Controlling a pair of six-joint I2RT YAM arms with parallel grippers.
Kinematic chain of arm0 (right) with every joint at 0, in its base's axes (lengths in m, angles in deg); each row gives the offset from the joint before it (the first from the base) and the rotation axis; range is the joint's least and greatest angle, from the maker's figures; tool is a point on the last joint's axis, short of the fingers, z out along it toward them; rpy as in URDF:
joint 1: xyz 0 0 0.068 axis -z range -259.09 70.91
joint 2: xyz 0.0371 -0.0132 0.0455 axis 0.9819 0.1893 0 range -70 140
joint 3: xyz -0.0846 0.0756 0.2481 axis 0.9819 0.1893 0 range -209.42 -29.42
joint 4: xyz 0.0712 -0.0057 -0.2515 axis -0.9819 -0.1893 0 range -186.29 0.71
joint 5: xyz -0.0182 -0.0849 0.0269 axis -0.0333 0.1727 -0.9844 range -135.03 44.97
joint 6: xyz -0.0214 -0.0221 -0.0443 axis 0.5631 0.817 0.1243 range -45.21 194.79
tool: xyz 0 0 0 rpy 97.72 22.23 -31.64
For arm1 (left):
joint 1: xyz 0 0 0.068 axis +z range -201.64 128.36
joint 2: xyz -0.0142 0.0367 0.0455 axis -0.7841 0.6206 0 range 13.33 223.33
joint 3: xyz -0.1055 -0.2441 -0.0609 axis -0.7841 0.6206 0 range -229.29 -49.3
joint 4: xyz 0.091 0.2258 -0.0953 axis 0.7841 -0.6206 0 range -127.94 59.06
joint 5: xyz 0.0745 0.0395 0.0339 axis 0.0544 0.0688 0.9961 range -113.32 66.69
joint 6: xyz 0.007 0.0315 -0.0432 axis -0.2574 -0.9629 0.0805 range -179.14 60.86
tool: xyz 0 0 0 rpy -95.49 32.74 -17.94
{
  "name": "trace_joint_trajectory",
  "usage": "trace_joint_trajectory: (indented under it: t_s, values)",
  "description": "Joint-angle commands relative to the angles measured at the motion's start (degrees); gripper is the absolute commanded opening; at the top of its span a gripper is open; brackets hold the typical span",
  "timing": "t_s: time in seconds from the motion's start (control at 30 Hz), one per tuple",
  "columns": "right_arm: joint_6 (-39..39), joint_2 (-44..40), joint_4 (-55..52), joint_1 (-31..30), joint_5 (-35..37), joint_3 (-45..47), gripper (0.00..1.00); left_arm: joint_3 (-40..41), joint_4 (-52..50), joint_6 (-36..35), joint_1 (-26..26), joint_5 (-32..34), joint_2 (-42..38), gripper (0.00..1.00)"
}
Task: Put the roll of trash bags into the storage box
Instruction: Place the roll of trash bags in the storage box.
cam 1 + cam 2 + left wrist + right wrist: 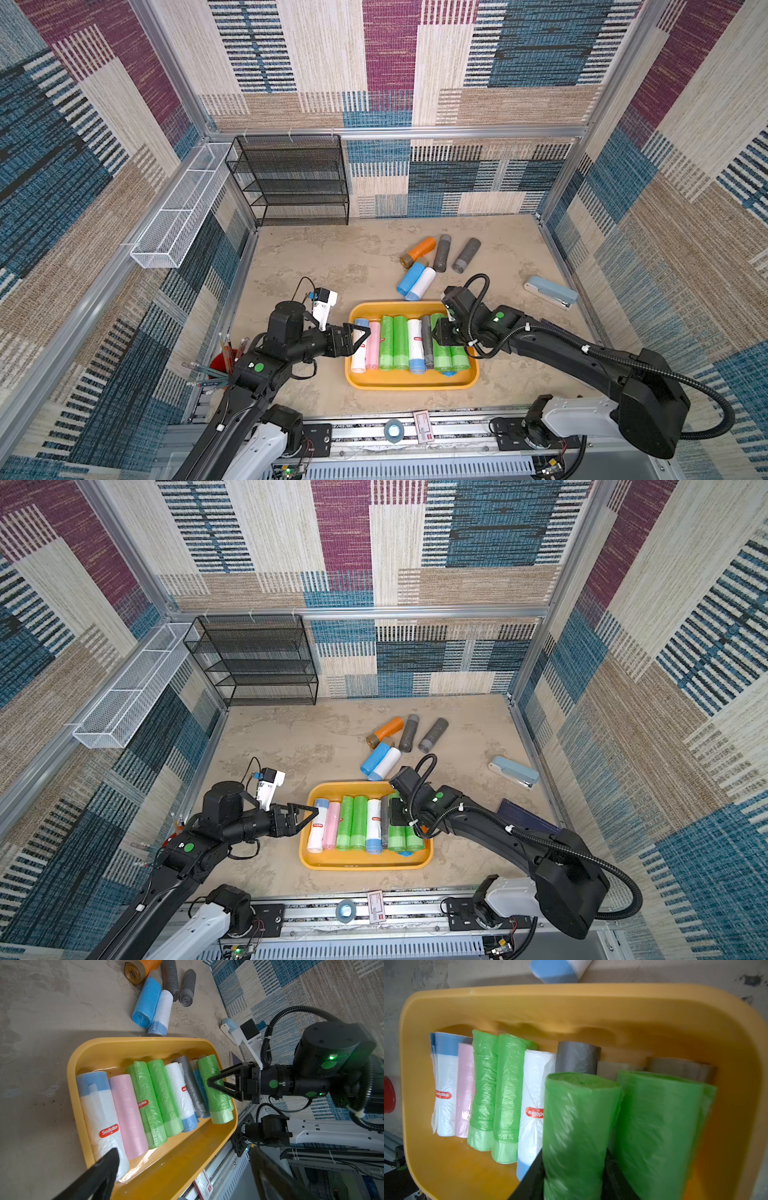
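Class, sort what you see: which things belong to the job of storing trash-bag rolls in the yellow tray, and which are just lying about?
Job: yellow tray, green roll, right gripper holding it, loose rolls.
Lying about: stapler, black rack, white wire basket, red pencil cup.

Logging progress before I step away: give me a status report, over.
Left gripper open, at left end of storage box. Right gripper shut on green roll, at box's right end. Box crowded with rolls; five loose rolls on table.
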Motion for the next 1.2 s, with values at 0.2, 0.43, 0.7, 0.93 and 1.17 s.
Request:
trace_joint_trajectory:
  t_s: [0.2, 0.43, 0.7, 0.93, 1.17]
  values:
    - [-0.91, 0.86, 1.21, -0.18, 1.25, -0.37, 0.4, 0.33, 1.73, 0.85, 0.15, 0.0, -0.11, 0.99]
    - [-1.18, 1.85, 1.48, -0.15, 2.8, -0.92, 0.41, 0.37, 1.81, 0.93, 0.13, -0.09, -0.2, 0.98]
    - [-1.31, 3.29, 1.13, -0.16, 3.37, -1.55, 0.41, 0.43, 2.0, 0.94, 0.2, -0.33, 0.04, 0.99]
    - [-1.35, 3.73, 1.13, -0.17, 3.39, -1.69, 0.42, 0.49, 2.24, 1.13, 0.13, -0.79, 0.2, 0.98]
    - [-1.36, 4.56, 1.21, -0.15, 3.38, -1.77, 0.44, 0.58, 2.43, 1.06, 0.13, -0.9, 0.25, 0.98]
